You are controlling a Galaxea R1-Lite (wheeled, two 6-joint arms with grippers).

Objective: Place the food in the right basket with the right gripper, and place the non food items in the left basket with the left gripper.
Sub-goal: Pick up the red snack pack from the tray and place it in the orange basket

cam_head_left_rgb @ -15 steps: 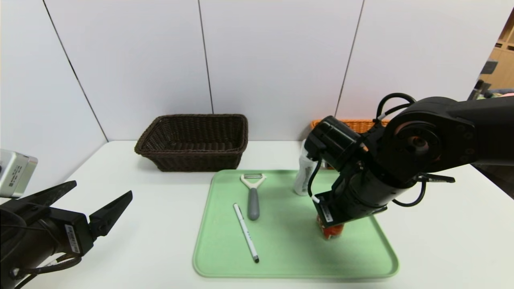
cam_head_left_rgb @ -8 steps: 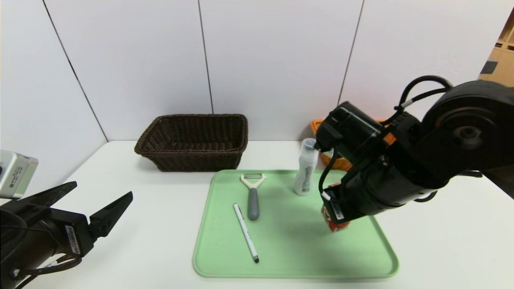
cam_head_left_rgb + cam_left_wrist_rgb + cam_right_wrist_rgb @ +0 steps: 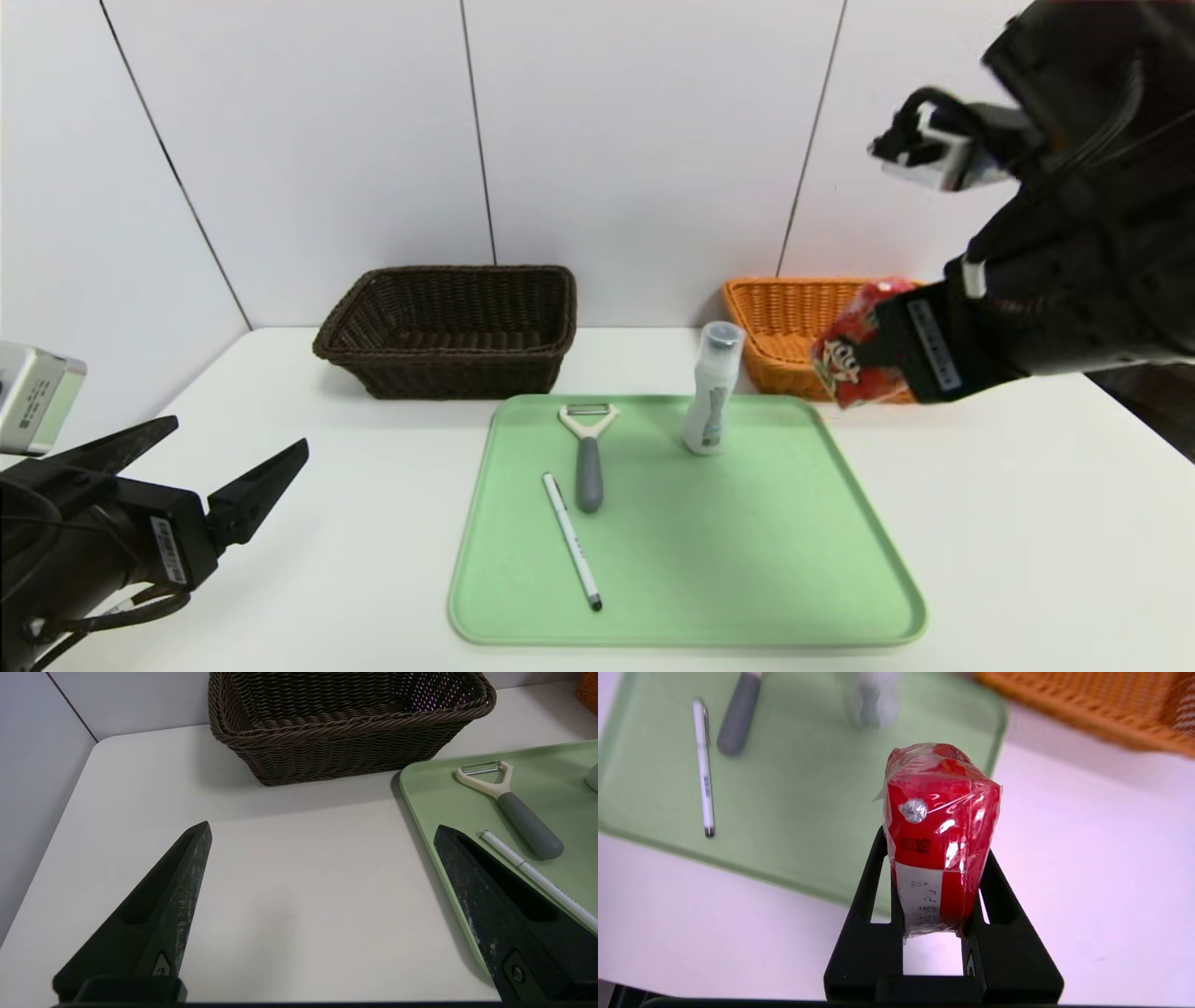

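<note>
the right gripper [image 3: 936,877] is clamping a red snack pack [image 3: 854,359] in the air just in front of the orange basket [image 3: 780,317]; the left gripper [image 3: 322,833] is hanging spread wide, well apart from it.

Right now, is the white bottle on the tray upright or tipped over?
Upright: the white bottle stands on its base at the tray's far edge, cap up.
</note>
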